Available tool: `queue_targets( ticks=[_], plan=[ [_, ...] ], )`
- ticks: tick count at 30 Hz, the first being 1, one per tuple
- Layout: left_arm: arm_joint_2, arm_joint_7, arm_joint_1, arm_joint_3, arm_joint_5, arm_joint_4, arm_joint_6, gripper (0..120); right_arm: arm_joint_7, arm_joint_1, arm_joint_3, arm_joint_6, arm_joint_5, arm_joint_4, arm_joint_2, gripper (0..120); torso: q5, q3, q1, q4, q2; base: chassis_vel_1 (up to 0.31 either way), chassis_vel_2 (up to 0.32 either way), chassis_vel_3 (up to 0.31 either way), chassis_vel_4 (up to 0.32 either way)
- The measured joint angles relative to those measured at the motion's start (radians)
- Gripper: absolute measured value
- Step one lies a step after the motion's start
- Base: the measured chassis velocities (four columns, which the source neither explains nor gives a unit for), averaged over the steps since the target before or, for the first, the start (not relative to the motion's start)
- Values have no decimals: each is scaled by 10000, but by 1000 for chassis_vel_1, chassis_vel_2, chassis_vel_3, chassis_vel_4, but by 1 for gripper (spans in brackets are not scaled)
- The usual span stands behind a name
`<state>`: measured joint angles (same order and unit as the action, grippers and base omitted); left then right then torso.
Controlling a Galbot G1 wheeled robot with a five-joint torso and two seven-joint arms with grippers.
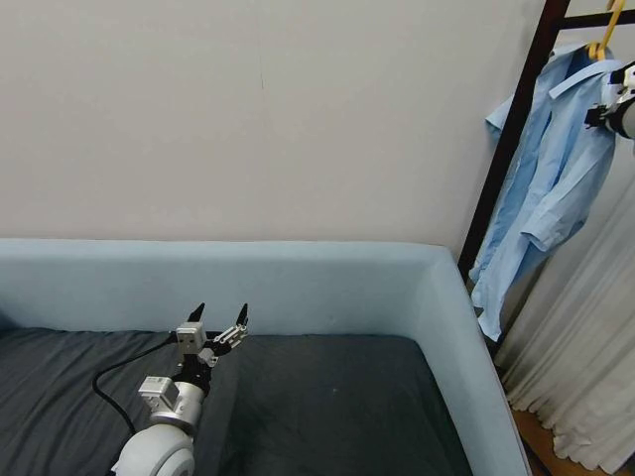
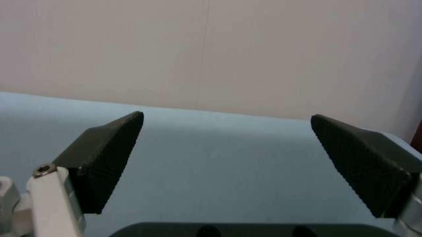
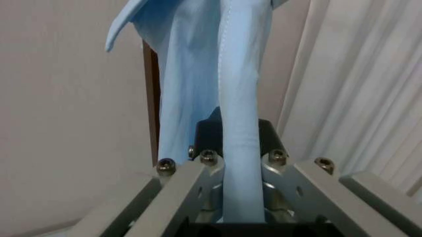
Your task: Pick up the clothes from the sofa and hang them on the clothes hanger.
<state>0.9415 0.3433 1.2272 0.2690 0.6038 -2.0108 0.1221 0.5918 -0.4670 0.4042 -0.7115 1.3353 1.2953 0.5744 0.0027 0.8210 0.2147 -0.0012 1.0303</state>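
A light blue shirt (image 1: 541, 188) hangs from a yellow hanger (image 1: 603, 40) on the dark wooden clothes rack (image 1: 511, 129) at the far right. My right gripper (image 1: 613, 104) is raised at the shirt's collar. In the right wrist view it (image 3: 238, 148) is shut on a strip of the shirt (image 3: 197, 59), which rises between its fingers. My left gripper (image 1: 220, 315) hovers low over the sofa's dark seat (image 1: 327, 397), open and holding nothing. The left wrist view shows its two black pads (image 2: 108, 158) wide apart, facing the sofa's backrest (image 2: 218, 168).
The pale blue sofa backrest (image 1: 248, 288) and right arm (image 1: 466, 367) frame the dark seat. White curtains (image 1: 595, 337) hang to the right of the rack. A plain wall (image 1: 248, 119) stands behind the sofa. A black cable (image 1: 109, 382) trails over the seat by my left arm.
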Motion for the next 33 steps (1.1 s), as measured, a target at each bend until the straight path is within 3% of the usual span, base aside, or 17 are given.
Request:
queue_targets(
  ticks=[21, 28, 33],
  plan=[
    [-23, -10, 67, -17, -24, -39, 38, 100, 279, 486, -110, -218, 678, 225, -413, 3, 7, 1, -1, -2, 1, 0, 0, 0, 0],
    [-23, -14, 59, -28, -27, -5, 42, 100, 81, 75, -39, 26, 551, 115, -329, 3, -8, -1, -1, 1, 2, 0, 0, 0, 0],
    [-14, -16, 41, -26, -28, -5, 45, 100, 102, -32, 47, 18, 544, 265, -364, 3, 5, 1, -1, -2, 1, 0, 0, 0, 0]
  ],
)
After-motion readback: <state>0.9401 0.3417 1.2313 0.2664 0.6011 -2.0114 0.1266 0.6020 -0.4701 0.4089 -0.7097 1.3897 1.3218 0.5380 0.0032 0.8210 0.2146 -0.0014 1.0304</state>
